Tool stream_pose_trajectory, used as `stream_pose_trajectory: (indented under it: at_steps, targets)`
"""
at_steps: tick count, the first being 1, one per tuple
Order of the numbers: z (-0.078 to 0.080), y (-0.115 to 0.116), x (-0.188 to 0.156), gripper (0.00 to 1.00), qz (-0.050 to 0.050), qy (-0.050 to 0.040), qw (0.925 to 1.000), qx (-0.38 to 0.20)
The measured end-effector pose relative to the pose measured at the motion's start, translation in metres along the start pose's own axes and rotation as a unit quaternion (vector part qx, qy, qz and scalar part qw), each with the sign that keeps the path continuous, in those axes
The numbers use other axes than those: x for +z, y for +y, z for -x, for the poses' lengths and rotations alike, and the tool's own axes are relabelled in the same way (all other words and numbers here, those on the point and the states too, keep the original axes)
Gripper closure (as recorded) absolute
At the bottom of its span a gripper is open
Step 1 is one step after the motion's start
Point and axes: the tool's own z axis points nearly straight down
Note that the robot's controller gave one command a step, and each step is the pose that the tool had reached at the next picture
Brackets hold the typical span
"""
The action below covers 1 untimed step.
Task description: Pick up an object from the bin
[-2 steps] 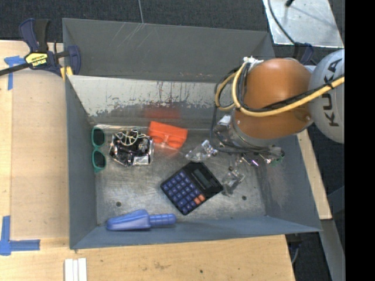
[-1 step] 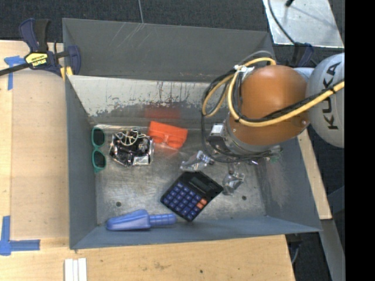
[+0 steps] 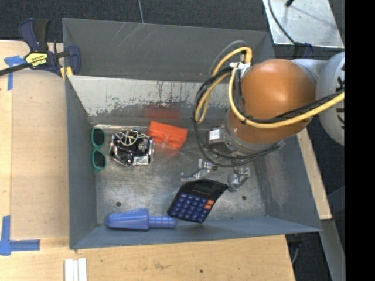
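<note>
- Far left of the bin (image 3: 80, 174), against the left wall: a pair of green sunglasses (image 3: 96, 150) standing on end. Well away from the action.
- Just beside them is a clear plastic bag (image 3: 132, 147) with some black-and-white bits inside. Can't tell what the bits are.
- Along the near edge, toward the near-left corner, lies a blue-handled tool (image 3: 139, 220), maybe a screwdriver.
- Close to the back wall, about mid-bin, there's an orange block (image 3: 167, 134), touching the bag's right edge or very nearly.
- Right of centre on the floor is a dark calculator with blue keys (image 3: 196, 201), lying flat and skewed. Its lower end points at the near edge, close to the tip of the blue tool.
- The gripper (image 3: 220, 175) hangs right over the calculator's upper end, under the arm's big orange cover. The two metal fingers look spread apart with nothing between them.
- My read is that this is the line-up stage and no grab has happened yet. The calculator is the nearest candidate.
- For the next move, I'd say it needs to drop until the fingers straddle the calculator's edges, then squeeze. It's a thin, flat thing lying on the floor, so the fingers would have to get really low or they'll skate off the top.
</note>
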Motion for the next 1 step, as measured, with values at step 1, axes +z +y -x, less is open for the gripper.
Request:
stream_pose_trajectory:
  at_steps: [1]
  targets:
    - [-0.0008,-0.0026,0.0057,1.00,-0.005,-0.0002,0.9872,-0.159]
